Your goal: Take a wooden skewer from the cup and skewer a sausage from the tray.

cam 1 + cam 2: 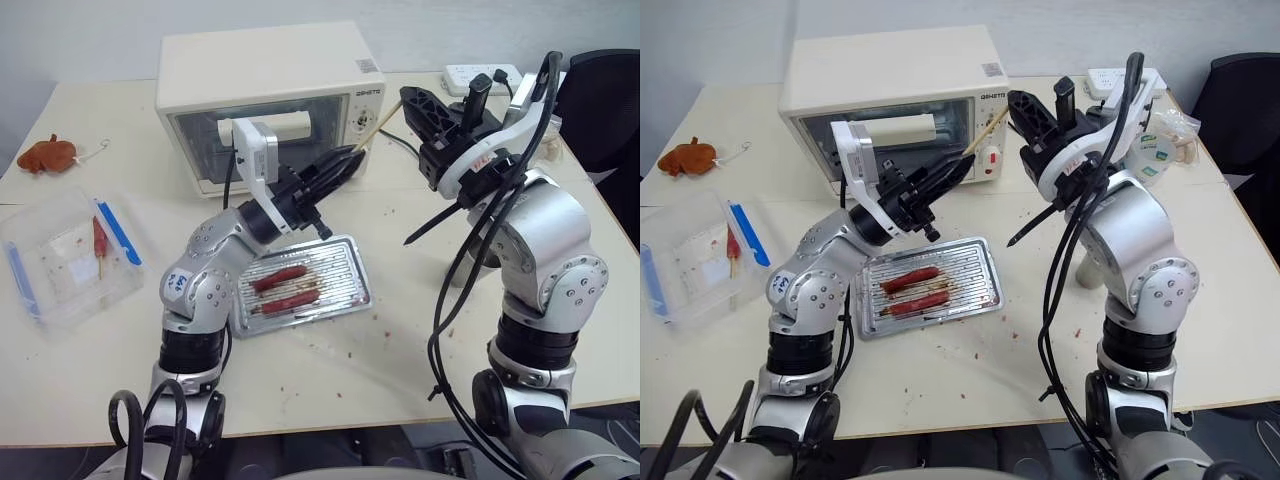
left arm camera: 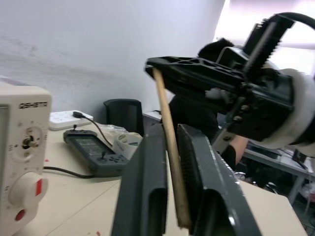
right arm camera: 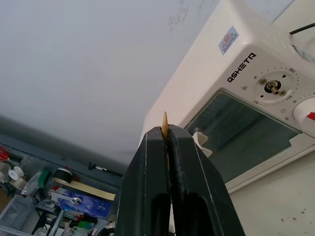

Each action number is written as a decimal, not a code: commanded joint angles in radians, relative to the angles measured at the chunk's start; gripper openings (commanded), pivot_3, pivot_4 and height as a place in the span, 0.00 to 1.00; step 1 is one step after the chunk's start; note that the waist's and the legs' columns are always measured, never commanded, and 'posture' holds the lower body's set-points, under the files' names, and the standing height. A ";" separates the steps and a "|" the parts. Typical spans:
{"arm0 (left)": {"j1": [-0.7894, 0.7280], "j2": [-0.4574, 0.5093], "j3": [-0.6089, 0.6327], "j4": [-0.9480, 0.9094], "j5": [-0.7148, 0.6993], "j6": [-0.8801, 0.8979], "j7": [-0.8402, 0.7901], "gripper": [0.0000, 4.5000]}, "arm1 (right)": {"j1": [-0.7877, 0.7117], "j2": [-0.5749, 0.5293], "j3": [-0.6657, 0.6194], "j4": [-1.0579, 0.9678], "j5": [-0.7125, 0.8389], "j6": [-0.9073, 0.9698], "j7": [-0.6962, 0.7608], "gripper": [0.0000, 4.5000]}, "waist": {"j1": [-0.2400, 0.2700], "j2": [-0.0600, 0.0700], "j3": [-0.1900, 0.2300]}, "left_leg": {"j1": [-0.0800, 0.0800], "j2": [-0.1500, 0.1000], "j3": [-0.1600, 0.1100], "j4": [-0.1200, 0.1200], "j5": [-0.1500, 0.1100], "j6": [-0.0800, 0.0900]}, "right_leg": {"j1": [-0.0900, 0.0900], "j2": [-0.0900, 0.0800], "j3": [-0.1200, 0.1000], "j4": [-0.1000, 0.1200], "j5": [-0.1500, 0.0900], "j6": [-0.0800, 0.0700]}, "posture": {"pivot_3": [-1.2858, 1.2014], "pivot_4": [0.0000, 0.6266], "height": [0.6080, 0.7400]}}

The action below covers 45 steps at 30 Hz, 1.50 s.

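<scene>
Pincers (image 2: 170, 162) on wooden skewer (image 2: 167, 128); sausages (image 1: 280, 277) in tray (image 1: 345, 255)

Both arms are raised in front of the body and bent at the elbow, so that the two grippers are brought close together above the worktop. The left gripper (image 1: 345, 163) is pointed forward, upward and toward the right arm; its jaws are closed on the wooden skewer (image 2: 170, 147), which is seen pinched between the two black fingers (image 2: 204, 182) in the left wrist view. The right gripper (image 1: 412, 102) is held slightly higher and is angled toward the left arm, with the wrist rolled over. Its jaws are pressed together on the other end of the same stick.
</scene>
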 commanded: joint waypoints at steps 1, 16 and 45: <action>-0.028 -0.013 0.002 -0.021 -0.004 -0.026 0.006 0.01 | -0.001 -0.001 0.000 -0.048 0.016 -0.010 0.012 0.00 | 0.000 0.000 0.000 | 0.000 0.000 0.000 0.000 0.000 0.000 | 0.000 0.000 0.000 0.000 0.000 0.000 | 0.52 0.24 1.00; -0.049 0.130 0.047 -0.017 -0.019 0.017 -0.066 0.00 | -0.031 -0.283 0.010 -0.050 0.017 0.178 0.138 0.51 | -0.001 0.000 0.000 | 0.000 0.000 0.000 -0.001 0.000 0.000 | 0.000 0.000 0.000 -0.001 0.000 0.000 | 0.52 0.24 1.00; 0.662 0.901 0.746 -0.312 -0.216 0.328 -0.547 0.00 | -0.220 -0.484 0.619 0.082 -1.191 0.296 1.632 0.38 | -0.024 0.000 0.003 | -0.002 0.002 0.003 -0.003 -0.003 0.001 | -0.012 0.001 -0.001 0.006 -0.004 -0.007 | 0.52 0.24 1.00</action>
